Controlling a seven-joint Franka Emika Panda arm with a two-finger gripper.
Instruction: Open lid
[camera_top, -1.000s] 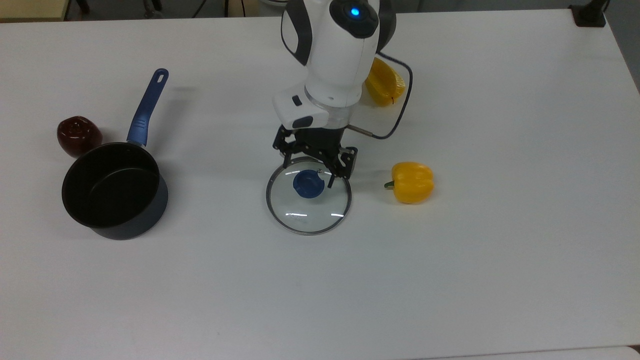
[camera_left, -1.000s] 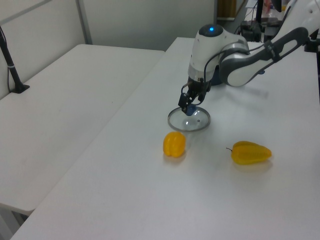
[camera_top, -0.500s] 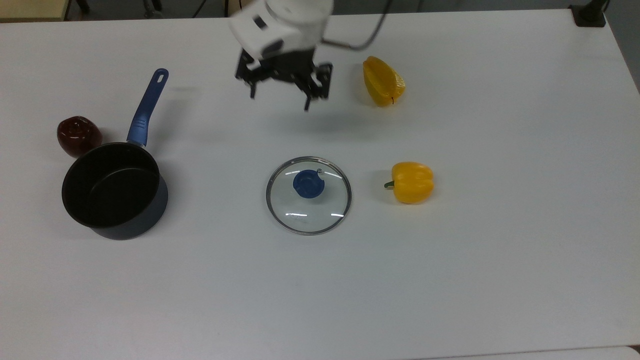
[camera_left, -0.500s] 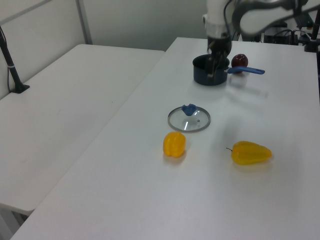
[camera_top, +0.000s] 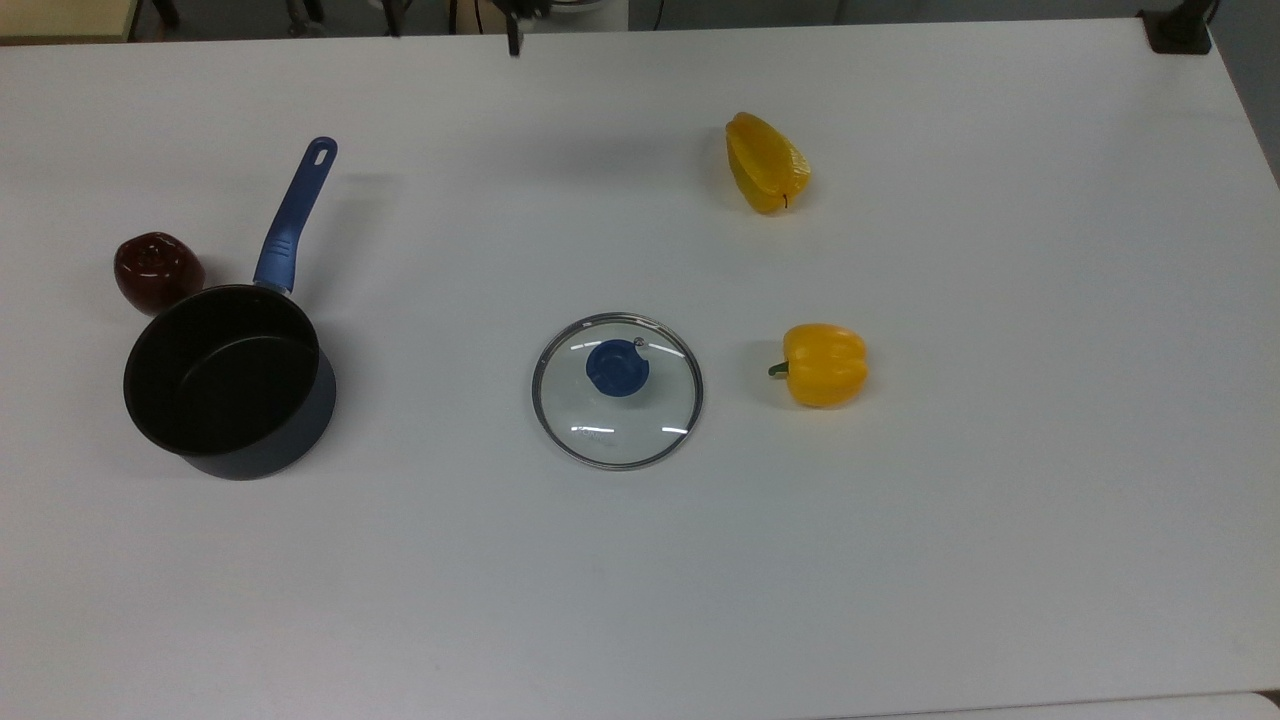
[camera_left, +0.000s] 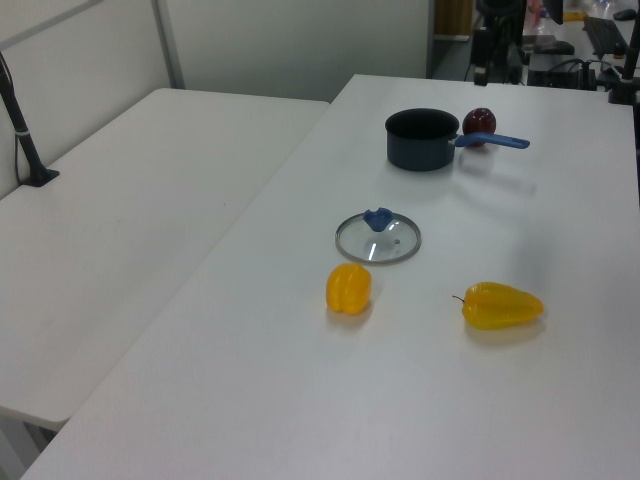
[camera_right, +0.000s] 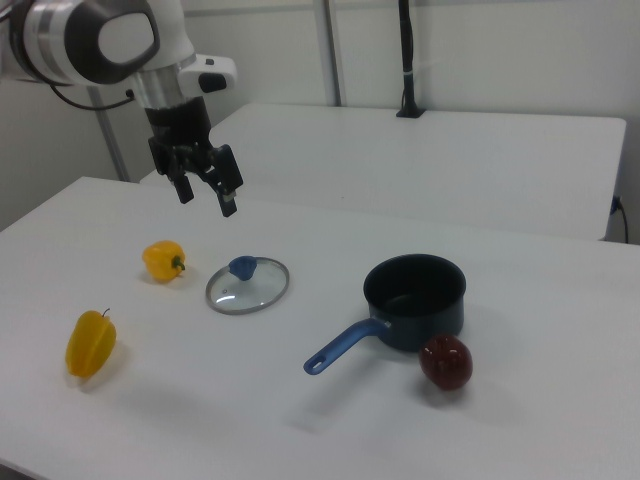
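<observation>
A: Start at the left edge of the top view. What's there?

B: A dark red apple-like fruit (camera_top: 158, 271) at the far left, touching or nearly touching the rim of the saucepan (camera_top: 230, 380), which stands upright with its mouth uncovered. Its blue handle (camera_top: 294, 215) runs toward the top of the frame.

A: And the lid?

B: The lid (camera_top: 617, 390) lies flat on the white counter (camera_top: 1000, 500) near the middle of the top view, blue knob (camera_top: 617, 366) up, well apart from the saucepan. The lettering near its lower edge is too faint for me to read.

A: Further right?

B: A squat yellow pepper (camera_top: 822, 364) lies near the lid's right side, stem pointing at the lid but not touching it. A longer yellow pepper (camera_top: 766, 162) sits above it in the frame, toward the upper middle.

A: Where is the hand?

B: In the right view the hand (camera_right: 206, 198) hangs in the air at the upper left of the frame, higher than the lid (camera_right: 247, 284) and nearer the camera, touching nothing. Its two fingers (camera_right: 228, 203) are spread apart and point down, with nothing between them.

A: And the left view?

B: There the lid (camera_left: 378, 238) is mid-frame, the squat pepper (camera_left: 348, 288) below and left of it, the longer one (camera_left: 501, 305) at lower right, and the saucepan (camera_left: 423, 138) with the red fruit (camera_left: 479, 123) toward the top.
</observation>
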